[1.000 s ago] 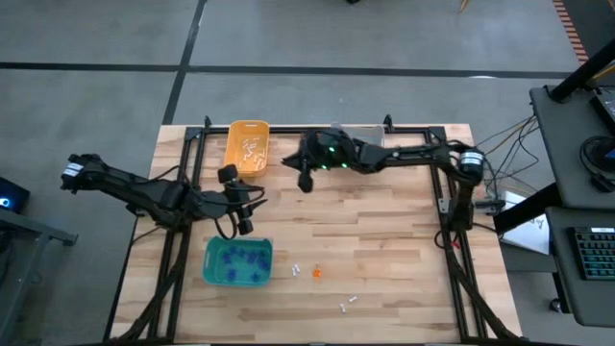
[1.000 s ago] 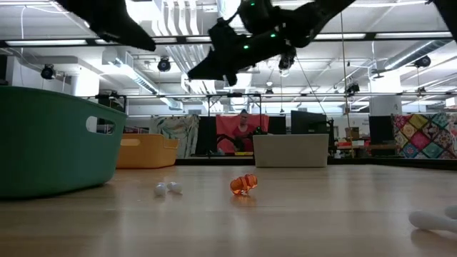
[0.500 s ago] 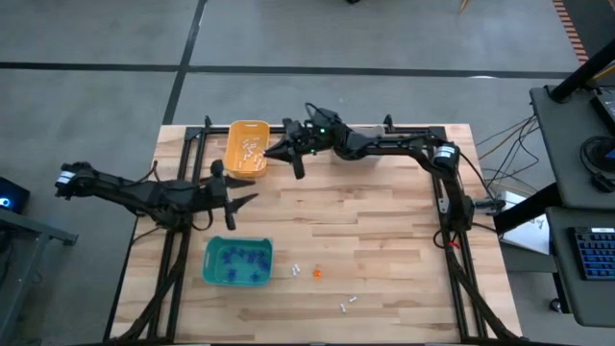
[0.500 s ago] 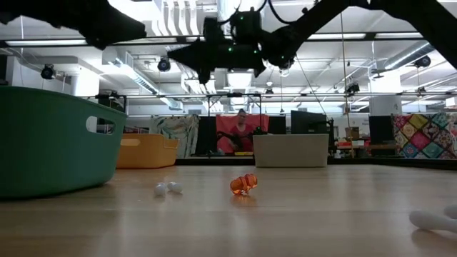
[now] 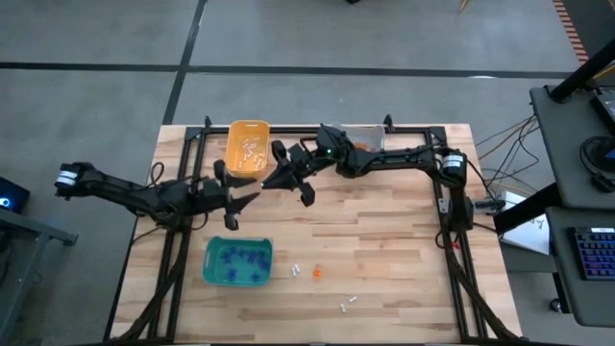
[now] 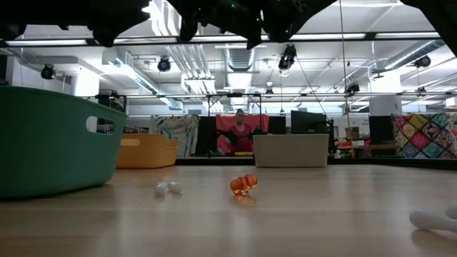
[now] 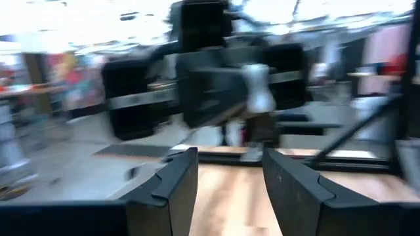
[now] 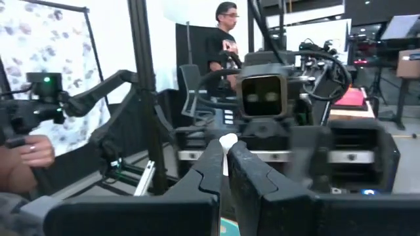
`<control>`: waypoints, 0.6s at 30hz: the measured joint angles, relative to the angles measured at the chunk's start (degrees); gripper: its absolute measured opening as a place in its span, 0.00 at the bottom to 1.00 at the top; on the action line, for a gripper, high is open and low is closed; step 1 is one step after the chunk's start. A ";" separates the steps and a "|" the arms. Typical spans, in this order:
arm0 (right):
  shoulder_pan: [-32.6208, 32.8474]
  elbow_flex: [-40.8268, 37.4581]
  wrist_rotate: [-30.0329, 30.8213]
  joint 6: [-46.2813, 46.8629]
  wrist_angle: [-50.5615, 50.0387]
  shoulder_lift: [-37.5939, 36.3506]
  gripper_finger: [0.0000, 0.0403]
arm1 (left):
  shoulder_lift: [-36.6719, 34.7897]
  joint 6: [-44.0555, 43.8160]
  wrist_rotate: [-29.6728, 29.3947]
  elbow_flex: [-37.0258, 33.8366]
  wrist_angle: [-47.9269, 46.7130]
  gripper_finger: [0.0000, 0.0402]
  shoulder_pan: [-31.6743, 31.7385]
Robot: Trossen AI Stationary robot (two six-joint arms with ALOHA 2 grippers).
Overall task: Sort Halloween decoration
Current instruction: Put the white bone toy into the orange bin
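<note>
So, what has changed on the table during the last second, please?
The right gripper, fingers shut on a small white piece, swung from the table's middle back toward the orange-yellow bin, near the left gripper, whose fingers rose and turned sideways. The teal bin and loose trinkets stayed.

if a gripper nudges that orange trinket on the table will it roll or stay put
The orange trinket looks roundish and lumpy, lying on smooth bare wood, so it would probably wobble or roll a little rather than slide. It is tiny beside the teal bin, so likely very light and easily flicked away. Its glossy surface suggests hard plastic that could slip between closing fingers.
</note>
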 joint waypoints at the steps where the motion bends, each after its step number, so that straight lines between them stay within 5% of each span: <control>1: 0.13 0.00 0.43 -0.03 0.00 0.00 0.03 | 0.68 0.09 2.26 0.00 0.84 0.38 0.00; 4: 0.06 0.00 0.85 0.15 -0.07 0.00 0.03 | 2.56 -0.14 5.27 0.01 2.60 0.37 -0.05; 18: 0.08 0.02 0.80 0.41 -1.64 0.00 0.03 | 4.94 -0.88 1.70 0.00 10.91 0.37 0.00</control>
